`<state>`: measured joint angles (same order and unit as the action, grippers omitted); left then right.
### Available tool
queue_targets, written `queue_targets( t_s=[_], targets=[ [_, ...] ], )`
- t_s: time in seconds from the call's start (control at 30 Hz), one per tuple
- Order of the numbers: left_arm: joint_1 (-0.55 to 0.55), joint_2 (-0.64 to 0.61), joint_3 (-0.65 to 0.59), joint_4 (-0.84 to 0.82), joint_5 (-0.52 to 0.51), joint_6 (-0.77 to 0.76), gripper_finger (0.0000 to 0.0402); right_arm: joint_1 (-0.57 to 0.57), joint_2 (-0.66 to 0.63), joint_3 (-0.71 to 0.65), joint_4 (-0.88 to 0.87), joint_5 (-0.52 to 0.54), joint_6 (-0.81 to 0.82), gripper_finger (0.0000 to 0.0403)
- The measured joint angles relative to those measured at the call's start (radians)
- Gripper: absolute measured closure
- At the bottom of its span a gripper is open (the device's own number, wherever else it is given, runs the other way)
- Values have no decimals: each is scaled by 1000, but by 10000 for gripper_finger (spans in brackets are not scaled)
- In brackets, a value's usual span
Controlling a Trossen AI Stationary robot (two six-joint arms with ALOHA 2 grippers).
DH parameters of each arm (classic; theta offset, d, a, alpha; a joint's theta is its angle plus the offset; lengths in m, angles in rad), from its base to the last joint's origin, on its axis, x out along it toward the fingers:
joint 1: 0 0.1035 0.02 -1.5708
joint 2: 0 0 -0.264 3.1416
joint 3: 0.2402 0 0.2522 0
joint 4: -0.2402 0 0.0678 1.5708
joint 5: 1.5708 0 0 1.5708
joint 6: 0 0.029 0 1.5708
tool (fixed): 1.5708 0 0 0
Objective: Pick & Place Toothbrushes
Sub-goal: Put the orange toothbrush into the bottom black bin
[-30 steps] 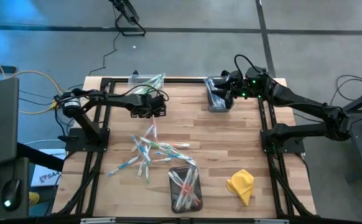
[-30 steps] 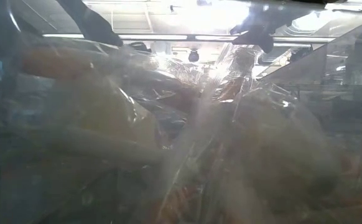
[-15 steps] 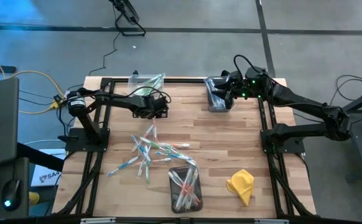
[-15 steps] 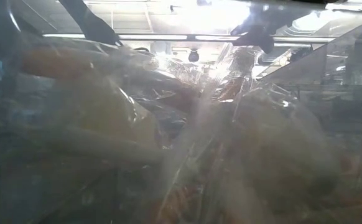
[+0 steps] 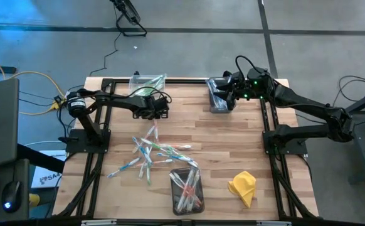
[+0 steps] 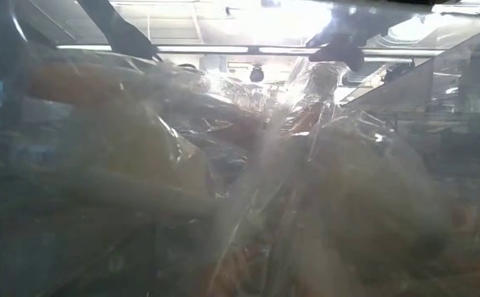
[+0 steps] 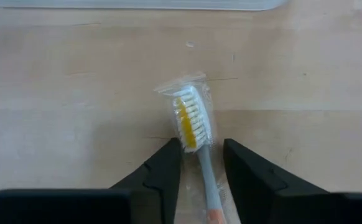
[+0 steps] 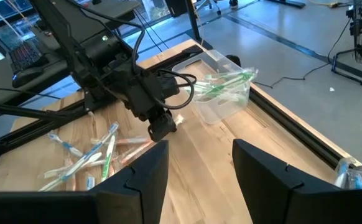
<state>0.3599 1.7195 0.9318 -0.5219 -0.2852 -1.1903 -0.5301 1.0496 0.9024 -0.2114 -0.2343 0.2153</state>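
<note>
So compared to 1 second back, my left gripper (image 7: 201, 163) has crept a little lower and pulled its fingers in around a wrapped toothbrush (image 7: 196, 134) lying flat on the wooden table (image 5: 232, 144). In the left wrist view the handle runs right down the gap between my 2 fingers (image 7: 162, 177), bristle head with a yellow stripe pointing away from me, clear wrapper still on it. The fingers sit just beside the handle on both sides, not quite pressing it yet, so call it half closed around it and not a real grip.

From above, that gripper (image 5: 152, 113) is low over the far left part of the table, just in front of the clear bin (image 5: 146, 81) with the green-accented brushes in it. Nothing else budged: the loose pile of toothbrushes (image 5: 150, 154) is in the same spot in the middle, the dark bin (image 5: 187, 190) at the near edge has the same bunch in it, and the yellow cloth (image 5: 243, 187) is still near the right corner.

My right gripper (image 5: 223, 94) hasn't moved either, parked over the bin (image 5: 219, 102) at the far edge, fingers apart with nothing between them.

Low view is just glare and crinkly plastic, useless.
</note>
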Motion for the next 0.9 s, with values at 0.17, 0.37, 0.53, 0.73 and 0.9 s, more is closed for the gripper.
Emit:
queue_targets(
  t_s=[0.17, 0.37, 0.53, 0.73, 0.9],
  targets=[
    [0, 0, 0, 10, 6, 0, 321, 0, 0, 0, -22, 0, -2, 232],
    [1, 1, 0, 12, 37, 0, 345, 0, 0, 0, -25, 0, -3, 232],
    [2, -11, 0, 14, 65, 31, 371, 0, 0, 0, -25, 0, -3, 232],
    [-4, -46, 35, 16, 140, 128, 393, 0, 0, 0, -25, 0, -3, 232],
    [0, -58, 114, 13, 147, 225, 398, 0, 0, 0, -25, 0, -3, 232]
  ],
)
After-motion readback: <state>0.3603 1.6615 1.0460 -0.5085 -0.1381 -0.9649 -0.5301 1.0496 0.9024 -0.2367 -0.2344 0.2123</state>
